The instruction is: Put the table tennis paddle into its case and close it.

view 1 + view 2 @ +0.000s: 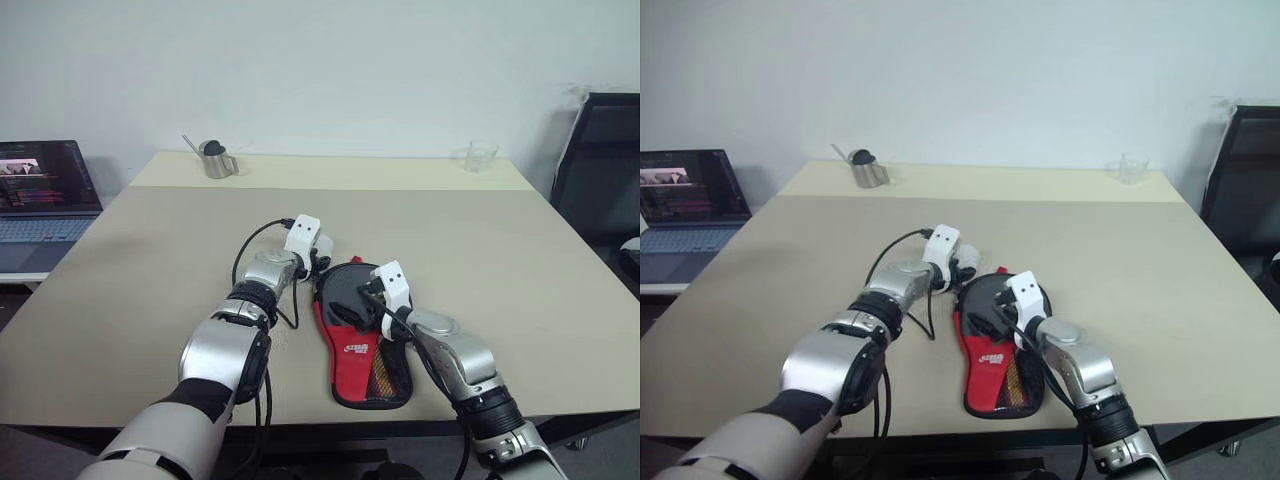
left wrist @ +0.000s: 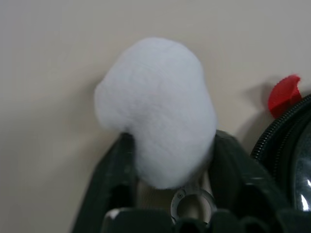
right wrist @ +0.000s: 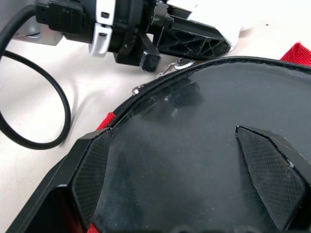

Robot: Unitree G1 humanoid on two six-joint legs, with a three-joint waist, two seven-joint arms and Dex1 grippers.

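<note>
left wrist view: left gripper (image 2: pixel 167 170) pinches the fluffy white ball charm (image 2: pixel 156 109) beside the black-and-red fabric case (image 1: pixel 355 335); right gripper (image 3: pixel 189 187), fingers spread, rests on the case.

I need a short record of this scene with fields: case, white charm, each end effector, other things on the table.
case: black and red case flat on the table, near its front edge
white charm: fluffy white ball charm between the left end effector fingers
right end effector: right end effector open, pressing on the case's round black part
other: metal cup, clear cup, laptop
</note>
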